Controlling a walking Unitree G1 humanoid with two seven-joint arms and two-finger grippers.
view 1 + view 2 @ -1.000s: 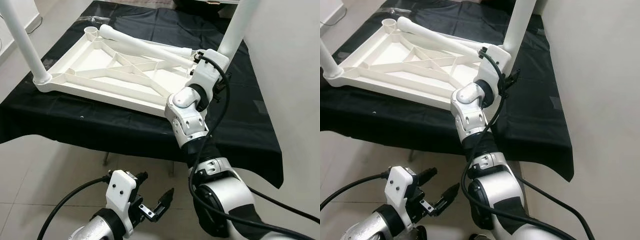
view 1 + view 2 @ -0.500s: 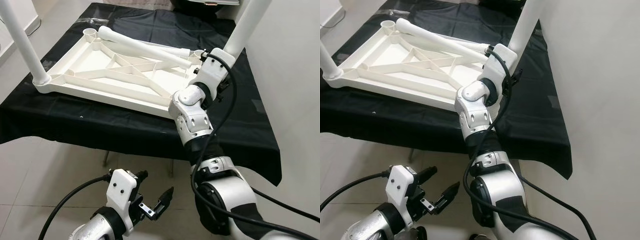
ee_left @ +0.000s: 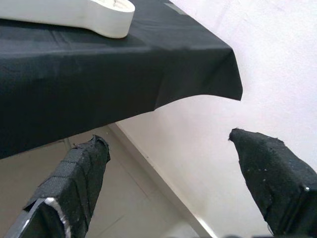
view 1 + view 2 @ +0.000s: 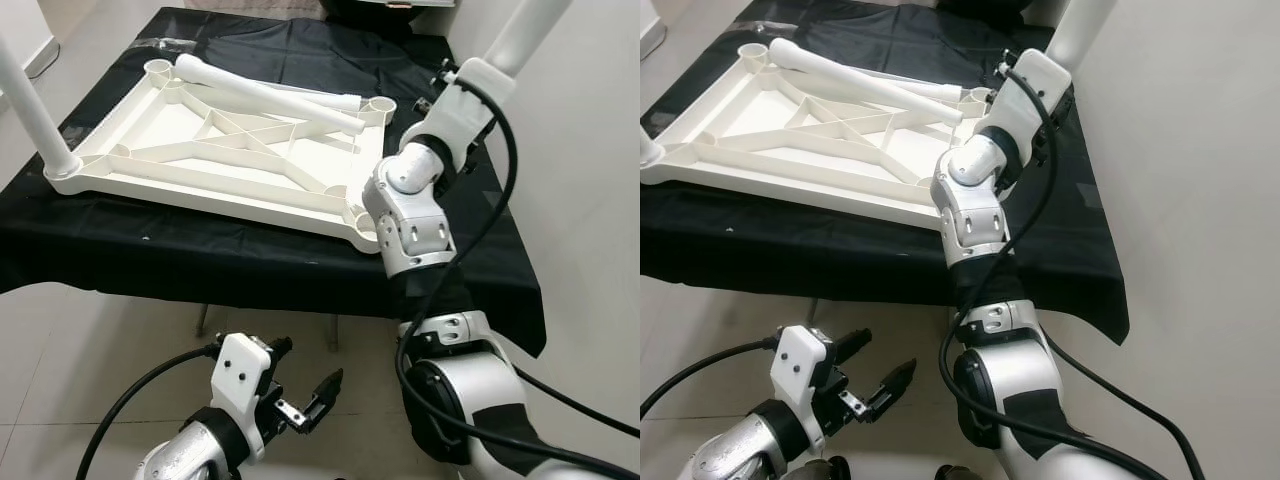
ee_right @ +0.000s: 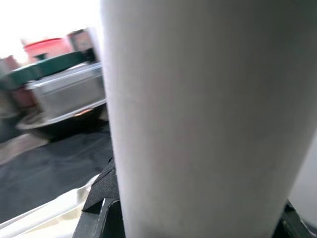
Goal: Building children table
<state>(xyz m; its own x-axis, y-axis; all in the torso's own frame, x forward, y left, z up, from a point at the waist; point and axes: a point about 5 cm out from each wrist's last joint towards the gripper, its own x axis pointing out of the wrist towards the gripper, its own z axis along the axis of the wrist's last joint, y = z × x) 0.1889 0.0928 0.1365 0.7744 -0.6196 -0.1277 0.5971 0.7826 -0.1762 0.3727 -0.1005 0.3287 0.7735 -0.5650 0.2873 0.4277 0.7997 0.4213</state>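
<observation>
Black cloth [image 4: 250, 250] bears tabletop [image 4: 210, 150] (wrist: containers [image 5: 59, 84]).

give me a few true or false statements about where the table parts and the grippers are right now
1. The white tabletop lies upside down on a black cloth. True.
2. A loose white leg lies across the tabletop. True.
3. The right gripper is empty. False: it grips a white table leg held up off the tabletop.
4. The left gripper holds a leg. False: it hangs open and empty in front of the table's edge.
5. A leg stands upright in the near left corner socket. True.
</observation>
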